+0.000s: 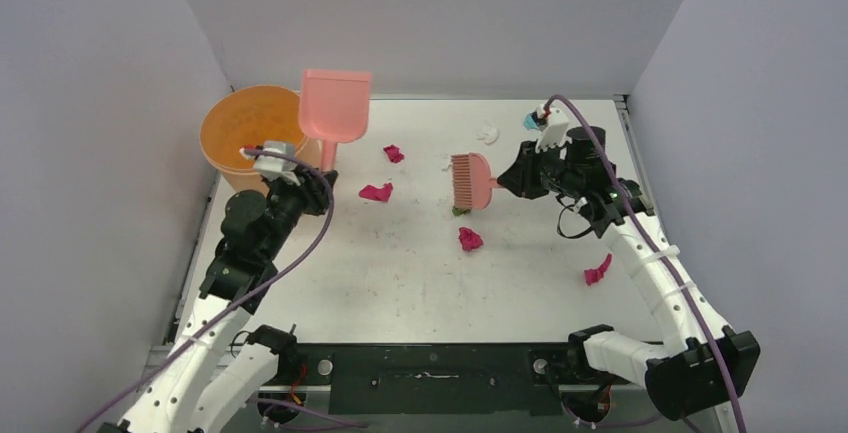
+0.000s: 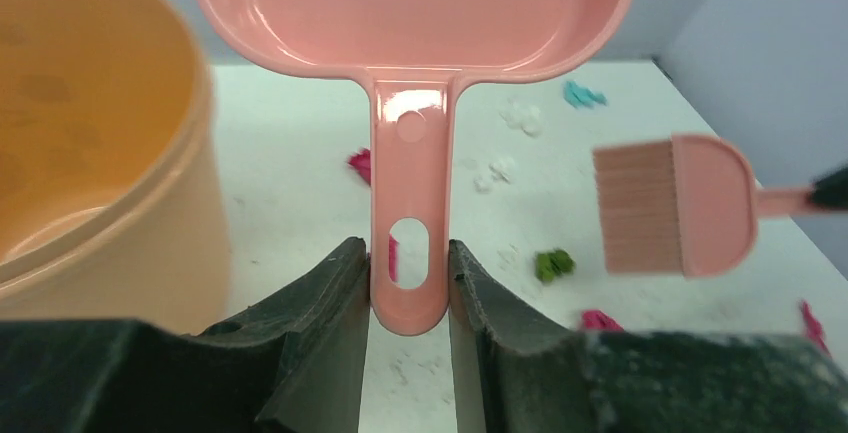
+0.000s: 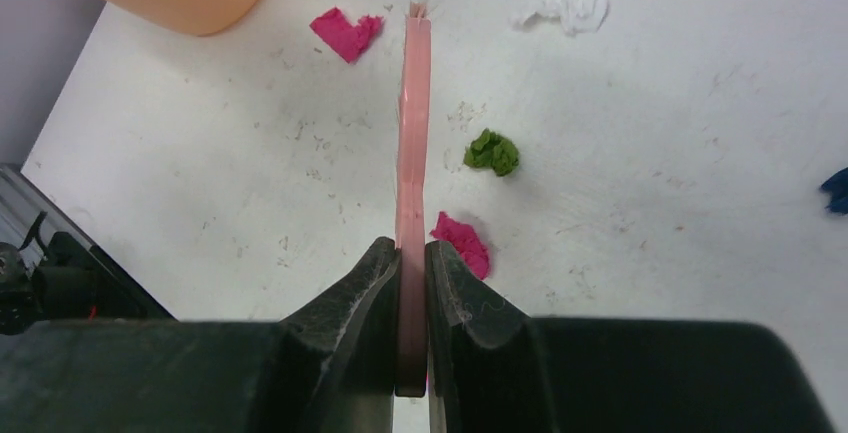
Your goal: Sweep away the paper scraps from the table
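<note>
Top external showed the paper scraps (image 1: 376,192) scattered over the white table (image 1: 400,273), mostly between the arms. The right gripper (image 1: 505,181) was nearer, its brush (image 1: 468,181) among them.

Left wrist: the left gripper (image 2: 408,263) was clamped on the smooth plastic dustpan (image 2: 412,13) handle, beside the orange bucket (image 2: 90,153).

Right wrist: the jaws pinched the brush edge-on, its long axis pointing away, with a crumpled green wad (image 3: 491,152) just right of it.

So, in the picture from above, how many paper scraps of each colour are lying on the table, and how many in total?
magenta scraps: 4
white scraps: 2
teal scrap: 1
green scrap: 1, partly under the brush
Total: 8
</note>
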{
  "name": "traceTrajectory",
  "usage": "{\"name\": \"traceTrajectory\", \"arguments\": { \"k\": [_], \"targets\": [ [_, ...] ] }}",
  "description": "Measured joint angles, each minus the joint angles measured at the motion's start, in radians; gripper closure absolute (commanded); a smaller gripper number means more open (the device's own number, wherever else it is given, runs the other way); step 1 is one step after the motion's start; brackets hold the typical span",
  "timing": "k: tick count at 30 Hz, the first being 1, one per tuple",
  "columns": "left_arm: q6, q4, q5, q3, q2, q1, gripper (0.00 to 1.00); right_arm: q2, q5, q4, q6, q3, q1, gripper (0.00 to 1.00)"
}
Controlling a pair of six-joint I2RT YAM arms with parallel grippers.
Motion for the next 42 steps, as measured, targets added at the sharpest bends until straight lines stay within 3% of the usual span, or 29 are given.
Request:
{"name": "traceTrajectory", "arguments": {
  "k": [6,11,16,23,31,35,42],
  "targets": [
    [0.018,-0.292,-0.046,0.308,0.137,-0.29,1.0,-0.073,-0.002,-0.124,-0.196,0.133,-0.044,0.95],
    [-0.01,-0.525,-0.056,0.451,0.165,-0.415,1.0,-0.079,0.1,-0.232,-0.382,0.193,-0.045,0.95],
    [-0.087,-0.679,-0.062,0.422,0.192,-0.565,1.0,-0.05,0.228,-0.3,-0.51,0.189,-0.045,0.95],
    [-0.171,-0.864,-0.137,0.378,0.331,-0.83,1.0,-0.05,0.314,-0.312,-0.603,0.057,-0.045,0.95],
    [-0.247,-0.928,-0.195,0.378,0.562,-0.999,1.0,-0.064,0.294,-0.311,-0.595,-0.01,-0.042,0.95],
    [-0.287,-0.896,-0.204,0.342,0.602,-1.019,1.0,-0.078,0.277,-0.294,-0.565,-0.037,-0.011,0.95],
    [-0.353,-0.811,-0.23,0.287,0.641,-1.021,1.0,-0.049,0.328,-0.261,-0.549,-0.049,0.147,0.95]
  ]
}}
